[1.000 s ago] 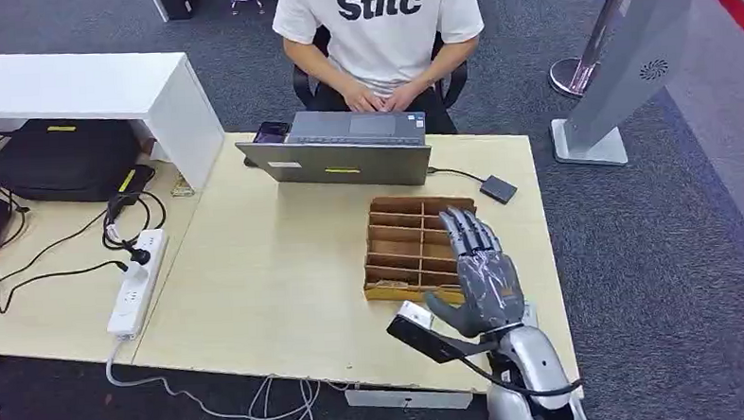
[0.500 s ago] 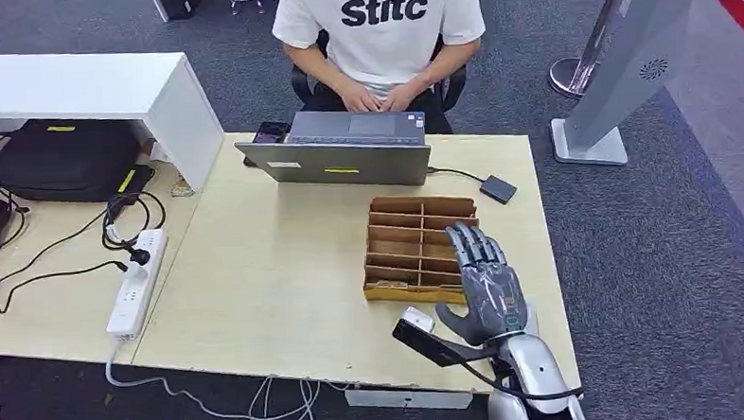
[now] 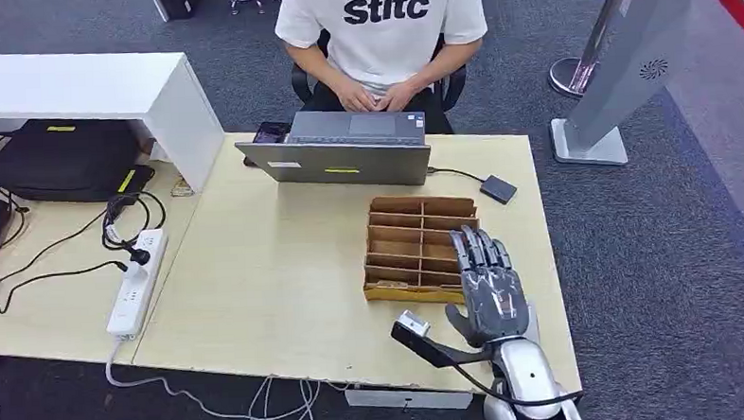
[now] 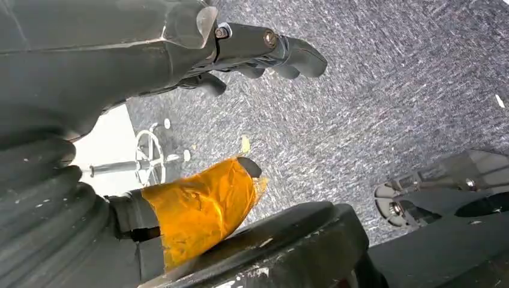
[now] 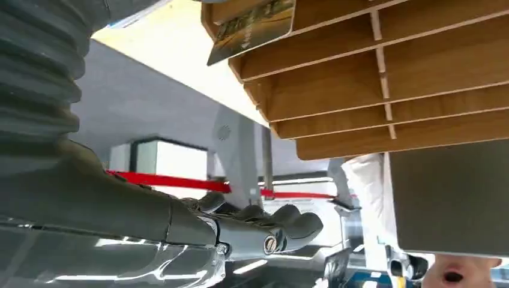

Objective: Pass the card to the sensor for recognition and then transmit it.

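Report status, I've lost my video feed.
Right hand open, over the wooden tray. Left hand hanging, empty. Card at tray's near edge, ungrasped. Nothing blocking.

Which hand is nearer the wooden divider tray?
Right. The right hand hovers open over the wooden divider tray's near right corner; the left hand hangs over carpet.

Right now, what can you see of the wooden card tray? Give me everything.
The wooden card tray is a flat, light-brown box split by thin slats into rows of compartments in two columns. It lies on the table's right half, in front of the laptop. A yellowish card rests at its near edge. The right hand hovers over its near right corner, fingers spread; contact cannot be judged.
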`<move>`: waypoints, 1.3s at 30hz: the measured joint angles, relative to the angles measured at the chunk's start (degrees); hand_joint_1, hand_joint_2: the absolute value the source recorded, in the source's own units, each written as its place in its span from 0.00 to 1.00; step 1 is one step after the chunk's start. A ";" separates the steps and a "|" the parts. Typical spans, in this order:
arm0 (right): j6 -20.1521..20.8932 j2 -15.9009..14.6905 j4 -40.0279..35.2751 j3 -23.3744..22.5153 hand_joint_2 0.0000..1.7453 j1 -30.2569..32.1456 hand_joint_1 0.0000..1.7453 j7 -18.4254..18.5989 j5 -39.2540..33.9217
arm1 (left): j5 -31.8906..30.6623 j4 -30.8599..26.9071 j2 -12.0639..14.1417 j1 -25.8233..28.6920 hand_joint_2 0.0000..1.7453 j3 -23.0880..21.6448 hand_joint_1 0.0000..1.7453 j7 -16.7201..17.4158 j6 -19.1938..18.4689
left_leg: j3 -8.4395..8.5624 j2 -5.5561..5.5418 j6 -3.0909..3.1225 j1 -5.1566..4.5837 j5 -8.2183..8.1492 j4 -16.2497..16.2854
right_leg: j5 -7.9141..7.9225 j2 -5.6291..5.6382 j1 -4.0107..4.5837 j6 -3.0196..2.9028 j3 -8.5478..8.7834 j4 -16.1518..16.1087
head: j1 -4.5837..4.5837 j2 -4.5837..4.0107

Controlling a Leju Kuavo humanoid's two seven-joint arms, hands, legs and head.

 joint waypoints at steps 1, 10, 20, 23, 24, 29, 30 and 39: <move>-0.18 -0.13 0.15 0.42 1.00 -0.07 0.00 0.33 0.22 | 0.00 0.00 0.00 0.00 1.00 0.00 0.00 0.00 0.00 | 0.00 0.00 0.00 0.00 0.00 0.00 | 0.00 0.00 0.00 0.00 0.00 0.00 | -0.02 0.00; -0.20 -0.83 1.29 1.93 1.00 -0.49 0.00 0.79 0.33 | -0.11 0.00 0.00 0.00 1.00 0.00 0.00 0.00 0.00 | 0.00 0.00 0.00 0.00 0.00 0.00 | 0.00 0.00 0.00 0.00 0.00 0.00 | 0.00 0.00; -0.99 -1.55 2.62 3.83 1.00 -1.03 0.00 2.45 0.35 | -0.52 0.00 0.00 0.00 1.00 0.00 0.00 0.00 -0.11 | 0.00 0.00 0.00 0.00 0.00 0.00 | 0.00 0.00 0.00 0.00 0.00 0.00 | 0.00 0.00; -0.99 -1.86 2.97 4.42 1.00 -1.29 0.00 2.54 0.35 | -0.55 0.00 0.00 0.00 1.00 0.00 0.00 0.00 -0.11 | 0.00 0.00 0.00 0.00 0.00 0.00 | 0.00 0.00 0.00 0.00 0.00 0.00 | 0.00 0.00; -0.99 -1.90 3.02 4.53 1.00 -1.33 0.00 2.54 0.35 | -0.55 0.00 0.00 0.00 1.00 0.00 0.00 0.00 -0.11 | 0.00 0.00 0.00 0.00 0.00 0.00 | 0.00 0.00 0.00 0.00 0.00 0.00 | 0.00 0.00; -0.99 -2.10 3.24 4.79 1.00 -1.38 0.00 2.54 0.35 | -0.55 0.00 0.00 0.00 1.00 0.00 0.00 0.00 -0.11 | 0.00 0.00 0.00 0.00 0.00 0.00 | 0.00 0.00 0.00 0.00 0.00 0.00 | 0.00 0.00; -0.99 -2.12 3.26 4.81 1.00 -1.38 0.00 2.54 0.35 | -0.55 0.00 0.00 0.00 1.00 0.00 0.00 0.00 -0.11 | 0.00 0.00 0.00 0.00 0.00 0.00 | 0.00 0.00 0.00 0.00 0.00 0.00 | 0.00 0.00; -0.99 -2.27 3.41 4.83 1.00 -1.44 0.00 2.82 0.35 | -0.57 0.00 0.00 0.00 1.00 0.00 0.00 0.00 -0.11 | 0.00 0.00 0.00 0.00 0.00 0.00 | 0.00 0.00 0.00 0.00 0.00 0.00 | 0.00 0.00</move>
